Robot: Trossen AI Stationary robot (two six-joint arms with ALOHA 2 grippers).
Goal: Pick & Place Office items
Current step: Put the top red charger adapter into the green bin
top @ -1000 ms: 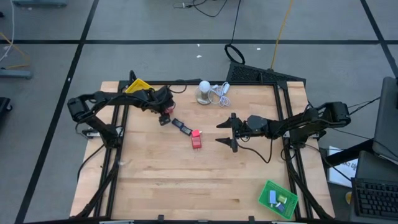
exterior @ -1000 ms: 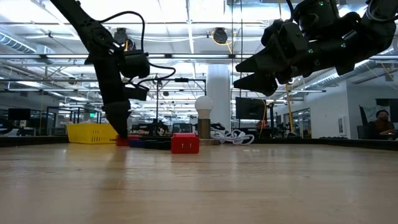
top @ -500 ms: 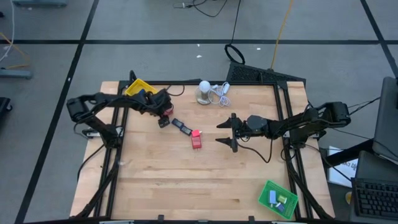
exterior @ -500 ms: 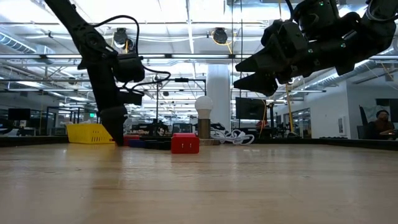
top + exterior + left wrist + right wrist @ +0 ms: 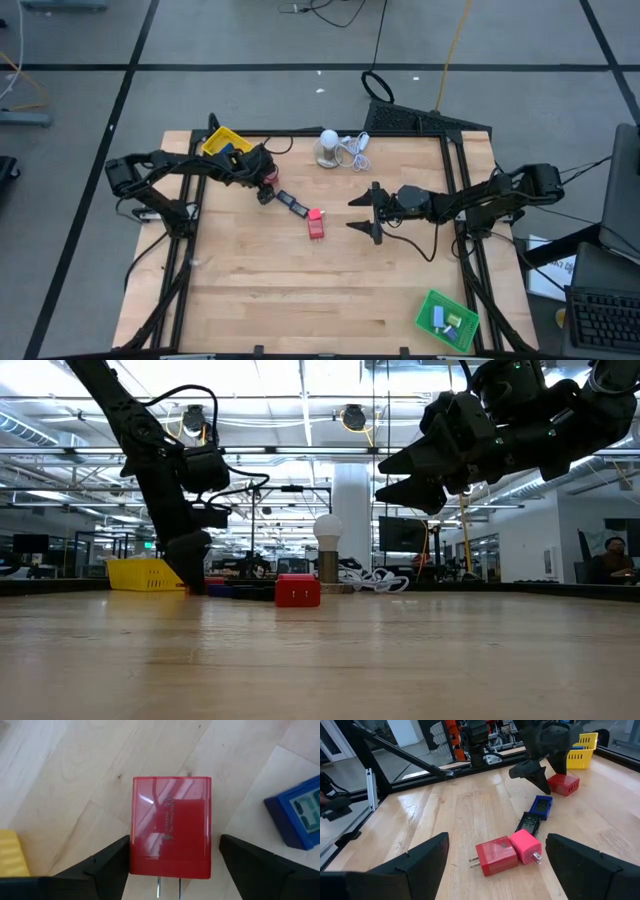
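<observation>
A red block point(image 5: 170, 827) with two metal prongs lies flat on the table near the yellow tray point(image 5: 222, 140). My left gripper point(image 5: 262, 182) points steeply down over it, open, one finger on each side. A blue block point(image 5: 265, 196), a dark flat rectangle point(image 5: 292, 204), a pink bit point(image 5: 315, 214) and a second red block point(image 5: 317, 230) lie in a row toward the table's middle. My right gripper point(image 5: 362, 212) hangs open and level above the table, right of that row, holding nothing. My left gripper has one finger point(image 5: 107, 865) right against a long side point(image 5: 133, 855) of the red block; whether it touches, I cannot tell. The other finger point(image 5: 255, 865) stands a little clear of the opposite side. The block lies flat on the table.
A white round object with a coiled white cable point(image 5: 335, 148) stands at the far edge. A green tray point(image 5: 447, 320) holding small items sits at the near right corner. Bare wood stretches across the near half of the table.
My left gripper has sunk a little toward the red block beside the yellow tray and has rolled slightly about its own axis. The right arm has kept still.
</observation>
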